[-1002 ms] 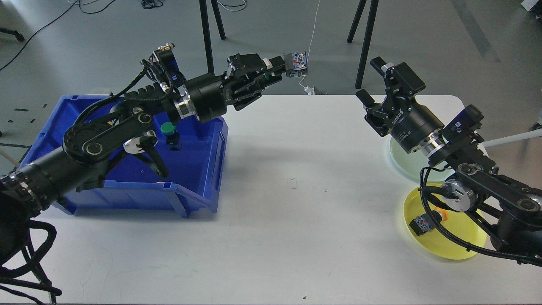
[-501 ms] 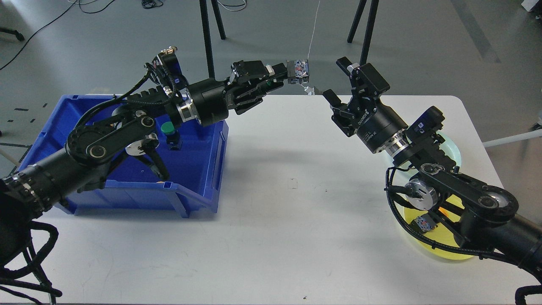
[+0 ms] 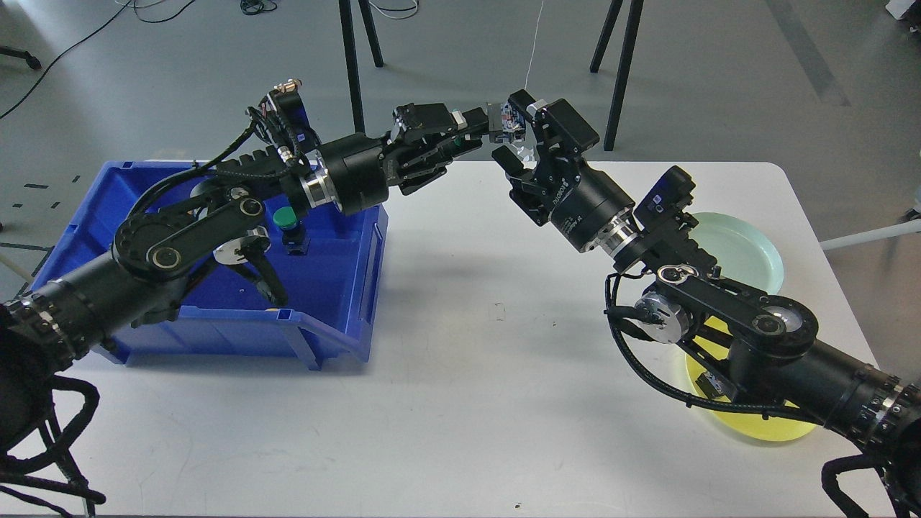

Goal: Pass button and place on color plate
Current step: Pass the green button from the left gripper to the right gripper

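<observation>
At the desk's (image 3: 460, 403) left edge sits a blue bin (image 3: 338, 316), with a green-capped button (image 3: 288, 219) standing upright inside it near its back right corner. The left arm rises out over the bin toward the desk's back edge, and the left gripper (image 3: 483, 124) is clenched on a small button block (image 3: 509, 121), holding it in the air above the middle of the back edge. The block's far end shows a mix of red, blue and white; its cap is hidden. The right gripper (image 3: 516, 129) meets it there with its jaws spread, 1 finger above the block and 1 below; whether either finger touches it I cannot tell. The right arm runs back from there to the front right corner. Near the right edge lie 2 plates: a pale green plate (image 3: 748, 252) toward the back, and a yellow plate (image 3: 763, 424) toward the front, mostly hidden by the arm. A small dark part (image 3: 712, 385) lies on the yellow plate at its left side.
</observation>
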You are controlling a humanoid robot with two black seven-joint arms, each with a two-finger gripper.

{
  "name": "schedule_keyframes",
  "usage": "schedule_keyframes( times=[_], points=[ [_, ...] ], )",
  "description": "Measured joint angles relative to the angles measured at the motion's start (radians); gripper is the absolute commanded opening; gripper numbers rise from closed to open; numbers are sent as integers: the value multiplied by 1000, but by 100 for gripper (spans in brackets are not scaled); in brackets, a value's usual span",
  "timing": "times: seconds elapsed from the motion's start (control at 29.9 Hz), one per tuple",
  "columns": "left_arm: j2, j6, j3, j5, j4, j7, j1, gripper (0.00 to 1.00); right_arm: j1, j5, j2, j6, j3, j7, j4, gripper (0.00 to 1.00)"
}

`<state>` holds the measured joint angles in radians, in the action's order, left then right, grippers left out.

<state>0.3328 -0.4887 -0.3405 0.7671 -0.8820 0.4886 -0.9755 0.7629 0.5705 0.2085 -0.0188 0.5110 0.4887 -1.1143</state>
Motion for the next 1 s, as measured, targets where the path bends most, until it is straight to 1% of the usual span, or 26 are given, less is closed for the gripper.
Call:
schedule_keyframes(
  times=[0.1, 0.13, 0.23, 0.3, 0.53, 0.6, 0.63, 0.67, 0.7, 0.74, 0.77, 0.8, 0.84, 0.9, 1.0],
  points=[
    [0, 0, 0, 0, 0, 0, 0, 10, 13, 1, -16, 0, -2, 0, 8, 71],
    [0, 0, 0, 0, 0, 0, 0, 10, 15, 1, -19, 1, -2, 0, 9, 63],
    [0, 0, 0, 0, 0, 0, 0, 10, 18, 5, -20, 7, -3, 0, 10, 23],
    [0, 0, 0, 0, 0, 1, 0, 10, 18, 18, -20, 9, -5, 0, 10, 0],
    [1, 0, 1, 1, 1, -1, 0, 11, 20, 67, -19, 44, -50, 2, 10, 0],
    [1, 0, 1, 1, 1, -1, 0, 16, 20, 67, -19, 54, -58, 2, 10, 0],
    [1, 0, 1, 1, 1, -1, 0, 22, 19, 66, -20, 58, -60, 2, 9, 0],
    [1, 0, 1, 1, 1, -1, 0, 32, 19, 66, -20, 64, -60, 2, 9, 0],
    [1, 0, 1, 1, 1, -1, 0, 48, 19, 66, -21, 70, -62, 2, 9, 0],
    [1, 0, 1, 1, 1, -1, 0, 55, 19, 64, -22, 75, -63, 2, 8, 0],
    [1, 0, 1, 1, 1, -1, 0, 60, 19, 63, -22, 80, -63, 2, 7, 0],
    [-1, 0, -5, -4, 1, -1, 0, 68, 18, 61, -22, 85, -64, 1, 8, 0],
    [-2, 0, -10, -7, 0, -1, 1, 72, 17, 60, -23, 89, -66, 0, 8, 0],
    [-3, 0, -16, -12, 0, -1, 1, 75, 17, 56, -21, 95, -66, 0, 8, 0],
    [-4, 0, -19, -15, -3, 0, 2, 78, 17, 53, -17, 101, -64, -2, 7, 0]
  ],
)
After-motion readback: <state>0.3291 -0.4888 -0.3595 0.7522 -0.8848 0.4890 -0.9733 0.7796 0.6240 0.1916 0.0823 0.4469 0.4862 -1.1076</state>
